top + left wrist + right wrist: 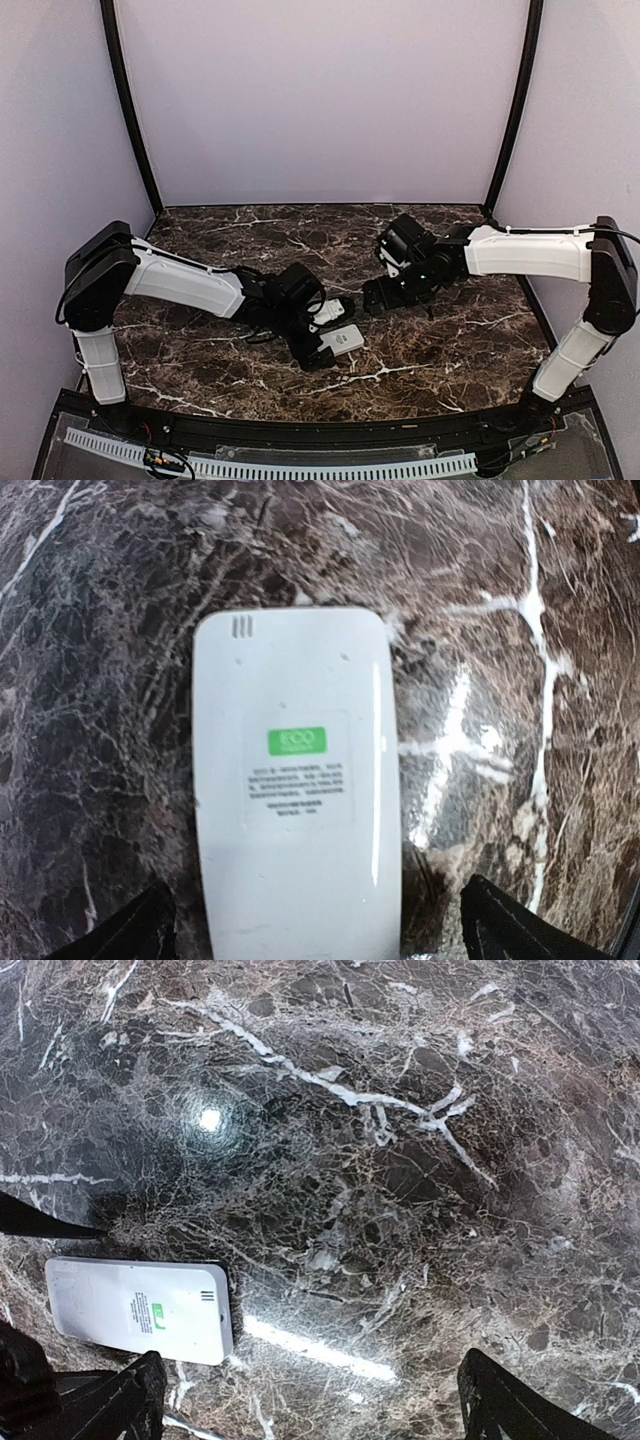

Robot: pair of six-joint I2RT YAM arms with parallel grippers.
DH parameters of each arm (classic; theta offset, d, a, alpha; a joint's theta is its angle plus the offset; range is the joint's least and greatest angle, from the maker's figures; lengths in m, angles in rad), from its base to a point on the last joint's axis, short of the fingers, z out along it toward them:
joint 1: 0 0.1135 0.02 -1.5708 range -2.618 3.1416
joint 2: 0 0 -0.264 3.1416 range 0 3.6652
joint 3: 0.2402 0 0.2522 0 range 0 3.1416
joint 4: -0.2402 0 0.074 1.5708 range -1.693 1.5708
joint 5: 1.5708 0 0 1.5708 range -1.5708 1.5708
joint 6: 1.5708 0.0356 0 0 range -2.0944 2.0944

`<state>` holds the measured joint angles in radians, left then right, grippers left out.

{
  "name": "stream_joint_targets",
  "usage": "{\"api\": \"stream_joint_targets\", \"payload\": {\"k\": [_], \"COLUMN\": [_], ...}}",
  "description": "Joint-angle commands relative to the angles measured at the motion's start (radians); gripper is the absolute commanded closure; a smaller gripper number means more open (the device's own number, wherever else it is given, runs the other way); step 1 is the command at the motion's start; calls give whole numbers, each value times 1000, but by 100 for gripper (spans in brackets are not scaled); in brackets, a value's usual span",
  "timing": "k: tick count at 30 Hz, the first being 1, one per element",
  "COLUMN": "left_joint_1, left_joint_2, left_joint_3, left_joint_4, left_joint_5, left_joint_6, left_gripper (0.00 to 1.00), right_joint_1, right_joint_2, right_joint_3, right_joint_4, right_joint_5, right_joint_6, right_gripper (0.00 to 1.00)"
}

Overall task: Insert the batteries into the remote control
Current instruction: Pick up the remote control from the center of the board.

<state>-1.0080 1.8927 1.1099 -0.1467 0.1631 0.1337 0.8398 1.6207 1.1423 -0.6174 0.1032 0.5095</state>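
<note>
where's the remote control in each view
top external: remote control just below the picture's centre, small and white.
left wrist: remote control fills the middle, back side up.
right wrist: remote control at lower left.
shared landmark: its green label in both wrist views; the marble table in all.

**Setting:** robotics lab test booth.

- **Enclosure:** a plain pale lilac back wall [320, 100], with matching panels on both sides.
- **Frame:** two black curved poles, one at the left [130, 110] and one at the right [515, 110], rising from the back corners.
- **Work surface:** a table [300, 225] with a glossy dark brown marble pattern and white veining. Lamp glare shows on it in the wrist views.
- **Equipment:** a white-and-black left arm [185, 280] and right arm [530, 250], mounted at the near corners and bent inward.
- **Fittings:** a black curved rail [330, 430] runs along the near edge. A white slotted cable channel [300, 467] sits below it, with small loose wires [165, 460] at its left end.
</note>
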Motion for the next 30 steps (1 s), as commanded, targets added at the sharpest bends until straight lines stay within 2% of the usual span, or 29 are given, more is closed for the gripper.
{"api": "stream_joint_targets", "payload": {"k": [1,5,10,19,23,24,26,27,29,30], "left_joint_1": [39,41,42,40,36,34,25,22,7,-4], "left_joint_2": [31,65,128,136,135,135,136,136,135,136], "left_joint_3": [66,60,111,133,138,139,140,139,137,132], "left_joint_4": [-22,-21,-110,-174,-189,-188,-193,-200,-208,-210], "left_joint_5": [66,116,115,80,61,57,62,60,36,9], "left_joint_6": [36,29,47,42,42,42,52,56,73,84], "left_gripper": [2,10,32,54,59,60,53,39,23,21], "right_joint_1": [-8,-8,-8,-8,-9,-10,-14,-16,-19,-20], "right_joint_2": [-33,-38,-38,-91,-161,-179,-216,-227,-244,-250], "right_joint_3": [-40,-57,-64,-84,-119,-128,-143,-149,-155,-159], "right_joint_4": [45,59,63,73,105,118,131,134,138,140], "right_joint_5": [-3,-1,-8,22,51,55,56,56,55,53], "right_joint_6": [-17,-23,-29,-29,-34,-36,-38,-38,-39,-40], "right_gripper": [1,1,1,1,1,1,1,2,1,1]}}
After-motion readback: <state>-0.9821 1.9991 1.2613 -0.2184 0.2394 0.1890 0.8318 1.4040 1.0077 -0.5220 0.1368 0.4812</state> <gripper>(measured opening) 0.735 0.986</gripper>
